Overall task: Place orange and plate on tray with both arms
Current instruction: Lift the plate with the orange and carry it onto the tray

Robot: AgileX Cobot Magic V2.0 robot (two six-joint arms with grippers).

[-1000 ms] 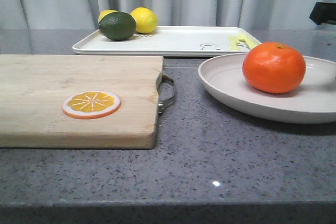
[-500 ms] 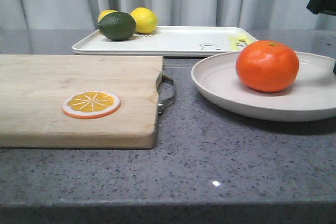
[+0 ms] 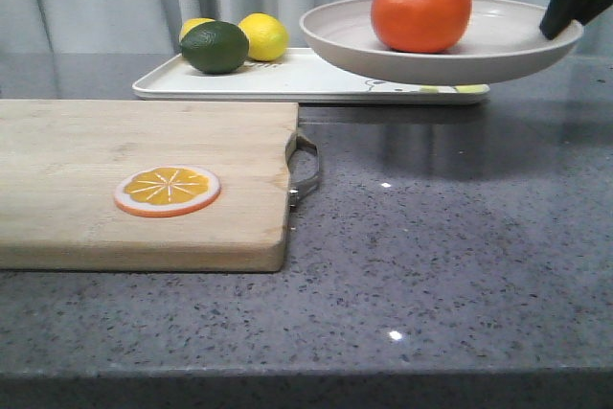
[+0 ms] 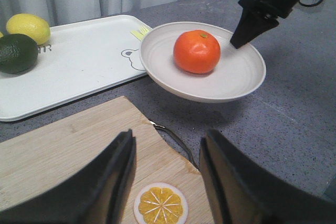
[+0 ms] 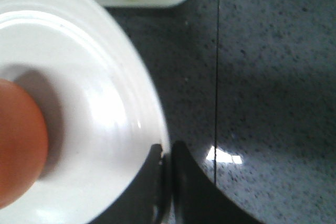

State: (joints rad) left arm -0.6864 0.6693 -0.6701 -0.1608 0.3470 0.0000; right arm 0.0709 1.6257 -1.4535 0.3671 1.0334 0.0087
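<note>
Above grey counter, right jaws (image 5: 167, 182) pinch the plate (image 3: 498, 50) rim — orange (image 3: 421, 10) inside; left jaws (image 4: 167, 182) spread.

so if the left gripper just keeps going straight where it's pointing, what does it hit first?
Probably the wooden cutting board, near the flat orange slice disc lying between the open left gripper's fingers. The lifted beige plate sits further out; depth is uncertain.

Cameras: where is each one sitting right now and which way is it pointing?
Front: low at the table edge, facing forward at cutting board, tray and raised plate; right gripper at the rim.
Left wrist: above the board, facing plate, orange; open left gripper shows.
Right wrist: over the plate rim; gripper clamps it.
All three share plate and orange.
</note>
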